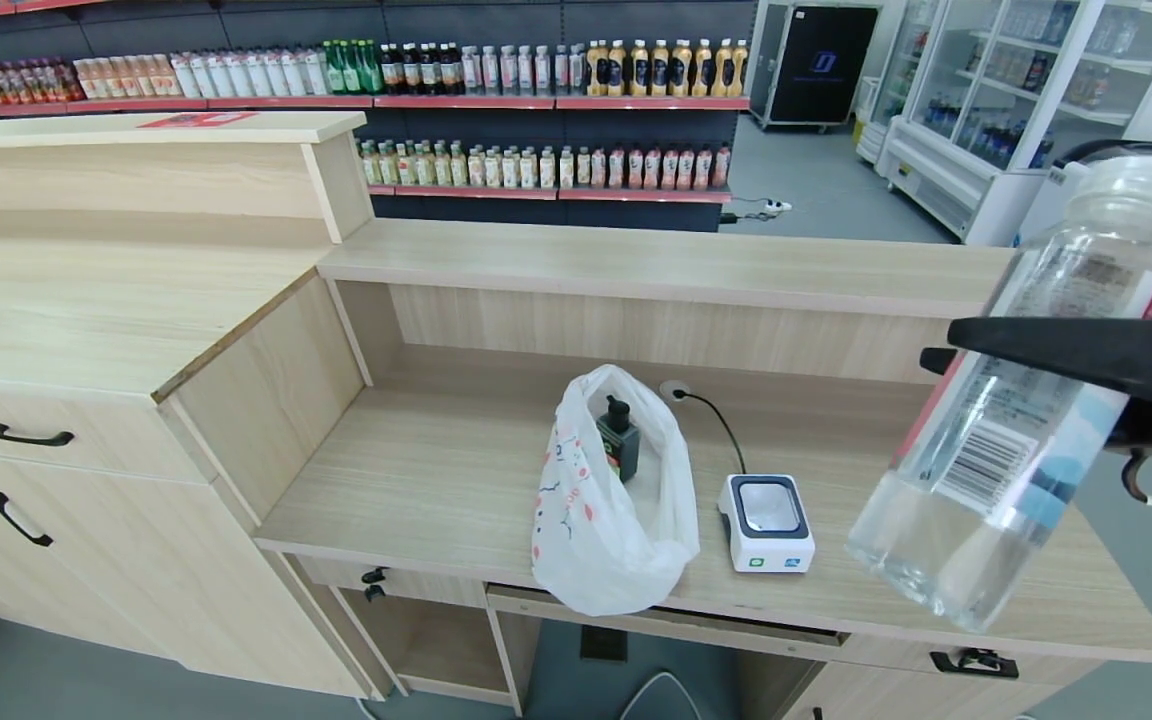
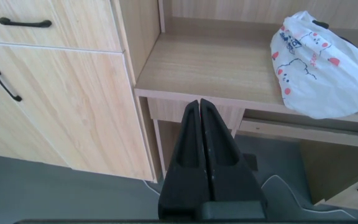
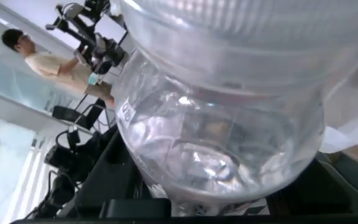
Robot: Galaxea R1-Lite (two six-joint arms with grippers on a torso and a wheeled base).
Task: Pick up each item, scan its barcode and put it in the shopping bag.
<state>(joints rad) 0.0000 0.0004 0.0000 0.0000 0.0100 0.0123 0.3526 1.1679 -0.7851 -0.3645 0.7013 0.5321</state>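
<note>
The left gripper [image 2: 199, 107] is held high in front of the wooden counter [image 1: 416, 480], its two black fingers pressed flat together with nothing between them; on the counter stands the white shopping bag [image 1: 591, 530], printed with red and dark marks, its mouth open and a dark pump bottle [image 1: 619, 440] upright inside; just beside the bag, on its right, lies the white scanner [image 1: 766, 520], glass window facing up, its black cable [image 1: 721, 425] running to a hole at the back; farther right, in the air above the counter's right end, is the water bottle [image 1: 1026, 400]; it is clear plastic with clear liquid, a pale ribbed cap, and a label with a red strip, a light-blue patch and a black barcode turned to the head camera; it tilts, cap high and to the right, base low; the right gripper [image 1: 956, 358] pinches it about mid-body.
</note>
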